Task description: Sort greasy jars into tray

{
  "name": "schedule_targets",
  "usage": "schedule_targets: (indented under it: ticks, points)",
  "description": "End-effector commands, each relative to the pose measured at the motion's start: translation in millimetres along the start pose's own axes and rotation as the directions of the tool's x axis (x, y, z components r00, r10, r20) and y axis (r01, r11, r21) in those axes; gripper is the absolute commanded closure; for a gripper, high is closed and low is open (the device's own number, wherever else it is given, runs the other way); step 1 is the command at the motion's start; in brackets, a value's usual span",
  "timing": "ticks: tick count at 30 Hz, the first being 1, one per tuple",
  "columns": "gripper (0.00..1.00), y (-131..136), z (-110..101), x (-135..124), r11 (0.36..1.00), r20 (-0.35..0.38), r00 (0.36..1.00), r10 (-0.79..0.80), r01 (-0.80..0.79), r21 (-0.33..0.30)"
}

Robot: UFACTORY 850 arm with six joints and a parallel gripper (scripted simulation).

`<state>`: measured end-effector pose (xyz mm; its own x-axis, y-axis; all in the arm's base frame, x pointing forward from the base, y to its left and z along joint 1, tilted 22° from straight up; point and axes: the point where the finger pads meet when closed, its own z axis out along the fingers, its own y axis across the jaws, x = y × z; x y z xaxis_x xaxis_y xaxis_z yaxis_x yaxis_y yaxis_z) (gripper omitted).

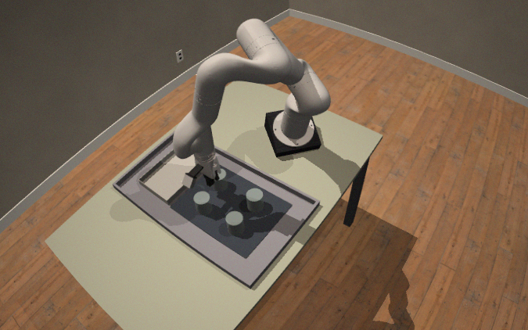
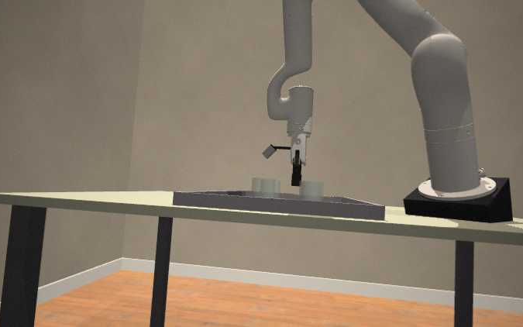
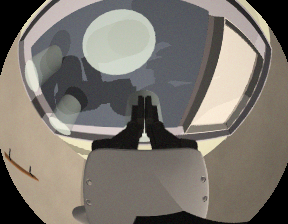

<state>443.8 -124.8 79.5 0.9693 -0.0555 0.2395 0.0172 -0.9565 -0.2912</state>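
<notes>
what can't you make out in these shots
- Fourth jar, top view: mostly hidden behind the shut claw; only a sliver of its top shows.
- Jars, exterior view: the raised rim hides their bases; only three show, two overlapping.
- Grease film: invisible in every view.

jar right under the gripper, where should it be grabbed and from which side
Grip the jar on its round side wall, coming straight down from above with a finger on each side. It stands upright, mouth down, so the flat top gives no hold. The gripper is shut on nothing, so it must open wider than the jar first. The other jars stand apart, probably leaving room.
</notes>
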Motion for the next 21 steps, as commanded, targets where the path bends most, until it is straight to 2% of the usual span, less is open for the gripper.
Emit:
schedule_targets:
  ticks: [1, 21]
  points:
    - [1.00, 0.3, -0.7, 0.4, 1.000, -0.001, 1.000, 0.000, 0.000, -0.001]
    - [1.00, 0.3, -2.5, -1.9, 1.000, -0.001, 1.000, 0.000, 0.000, -0.001]
